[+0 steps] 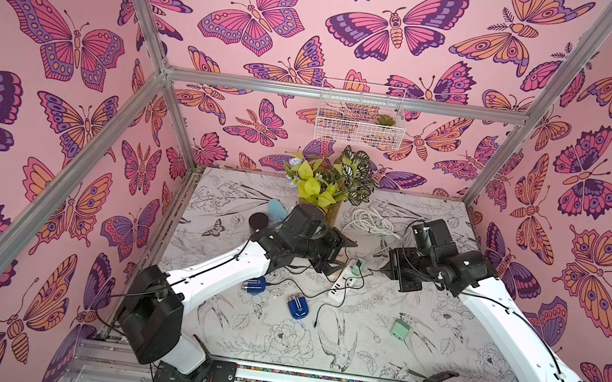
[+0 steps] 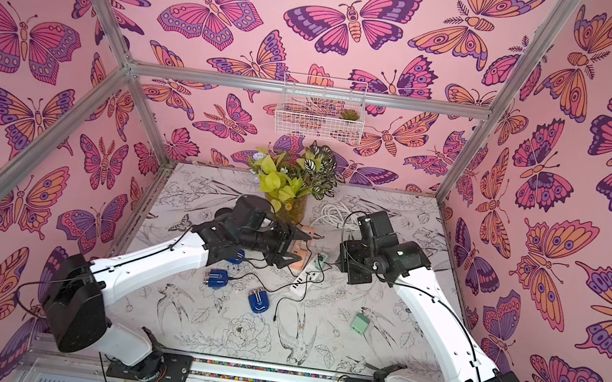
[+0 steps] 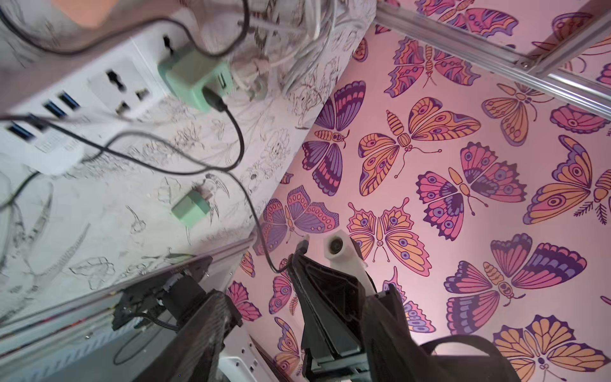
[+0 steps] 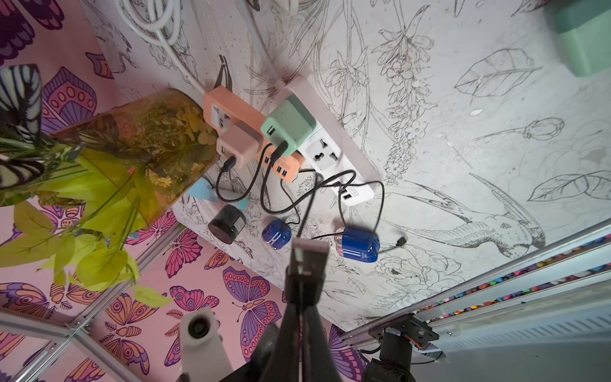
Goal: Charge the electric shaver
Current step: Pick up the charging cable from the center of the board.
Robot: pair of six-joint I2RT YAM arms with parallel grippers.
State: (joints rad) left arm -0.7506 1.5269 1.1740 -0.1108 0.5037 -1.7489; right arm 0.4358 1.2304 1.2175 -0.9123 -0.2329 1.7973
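Shaver (image 1: 297, 306), the small rounded blue plastic one, lies on the flower-printed desk (image 1: 417, 340) near the white power strip (image 1: 339, 287). Judge it light, hard and slick: pinch its flat sides. Your left hand (image 1: 341, 258) stands apart; your right hand (image 4: 305, 264) is clamped on a black USB plug (image 4: 312, 245).

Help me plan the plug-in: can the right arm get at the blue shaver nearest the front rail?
Probably yes. That blue shaver lies on open table among thin cables, and the right end effector, shut on a cable plug, hovers close with nothing bulky between.
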